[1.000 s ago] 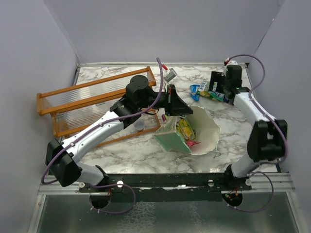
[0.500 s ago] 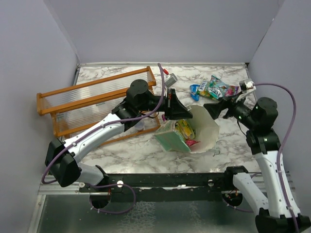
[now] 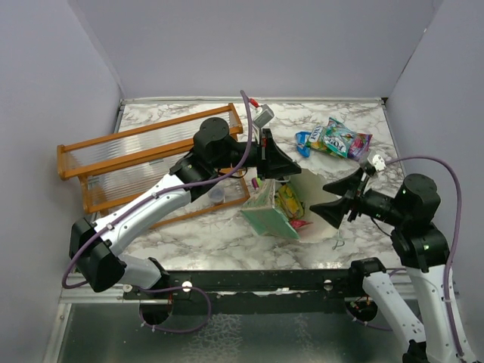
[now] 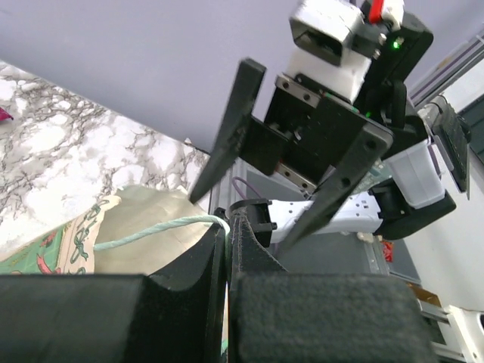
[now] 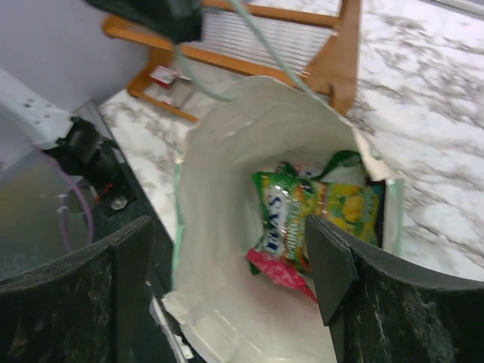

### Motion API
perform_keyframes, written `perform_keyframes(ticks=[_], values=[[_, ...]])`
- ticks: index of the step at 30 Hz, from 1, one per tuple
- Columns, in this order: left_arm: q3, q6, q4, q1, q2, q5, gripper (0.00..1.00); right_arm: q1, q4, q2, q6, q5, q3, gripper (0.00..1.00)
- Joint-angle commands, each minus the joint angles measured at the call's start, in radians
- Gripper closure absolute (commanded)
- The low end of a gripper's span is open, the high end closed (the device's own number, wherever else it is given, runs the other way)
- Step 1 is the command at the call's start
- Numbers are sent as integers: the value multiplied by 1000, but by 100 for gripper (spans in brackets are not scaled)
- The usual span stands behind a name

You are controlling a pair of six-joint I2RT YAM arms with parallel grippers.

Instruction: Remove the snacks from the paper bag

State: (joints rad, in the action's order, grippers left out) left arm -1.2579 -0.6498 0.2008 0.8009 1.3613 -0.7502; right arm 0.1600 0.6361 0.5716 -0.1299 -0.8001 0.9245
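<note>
The mint-green paper bag stands upright, its cream mouth facing my right gripper. A green-yellow packet and a red-pink packet lie inside; they also show in the right wrist view, green-yellow and red-pink. My left gripper is shut on the bag's string handle and holds it up. My right gripper is open and empty just outside the bag's mouth. Teal-white and purple packets and a blue one lie on the table at the back right.
An orange wooden rack stands at the left, close behind the bag, and shows in the right wrist view. A pink marker lies by the rack's right end. Grey walls close three sides. The black rail runs along the near edge.
My right arm swung from the packets at the back right up and over to the bag's mouth, gripper open. My left gripper stayed shut on the handle and barely moved.
</note>
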Motion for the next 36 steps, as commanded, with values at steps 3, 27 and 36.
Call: perform_keyframes(ticks=[3,27,36], values=[[-52,24,-12,4,-33,39,100,31,-125,-83,-182,-226,-149,21],[-115,86,-169,0,-52,86,100,713,-131,356,-296,724,-117,40],[-106,122,-184,-3,-87,31,100,823,-312,359,-345,809,-214,38]])
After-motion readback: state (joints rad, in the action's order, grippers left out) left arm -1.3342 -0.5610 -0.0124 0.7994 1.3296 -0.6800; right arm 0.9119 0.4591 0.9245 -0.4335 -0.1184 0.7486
